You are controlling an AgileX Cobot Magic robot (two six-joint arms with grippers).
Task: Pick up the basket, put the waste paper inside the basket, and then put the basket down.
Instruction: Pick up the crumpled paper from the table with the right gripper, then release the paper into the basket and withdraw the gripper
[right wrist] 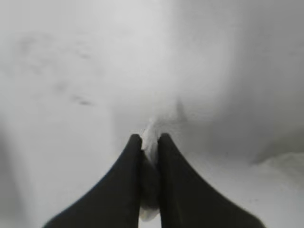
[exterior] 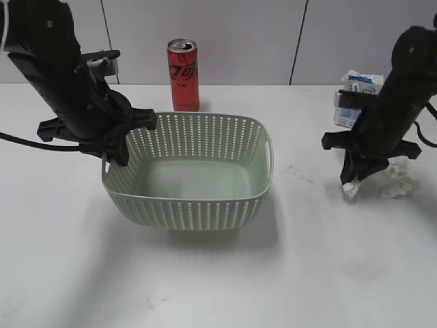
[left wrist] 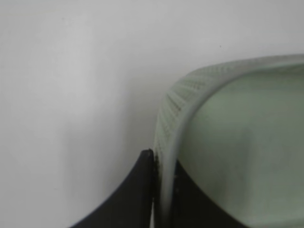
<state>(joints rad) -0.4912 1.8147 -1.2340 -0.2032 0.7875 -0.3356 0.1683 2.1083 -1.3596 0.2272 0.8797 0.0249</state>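
Note:
The pale green perforated basket (exterior: 198,171) is empty and tilts a little, its left side raised. My left gripper (exterior: 117,156) is shut on the basket's left rim; in the left wrist view the rim (left wrist: 167,142) runs between the two dark fingers (left wrist: 161,159). My right gripper (exterior: 355,179) is shut on a crumpled white paper wad (exterior: 351,188) just above the table at the right; the wad shows between the fingertips (right wrist: 150,140) in the right wrist view. More white paper wads (exterior: 397,179) lie on the table just right of that gripper.
A red drink can (exterior: 183,74) stands behind the basket near the wall. A white-and-blue drink carton (exterior: 356,96) stands at the back right, partly behind my right arm. The white table (exterior: 205,280) stretches in front of the basket.

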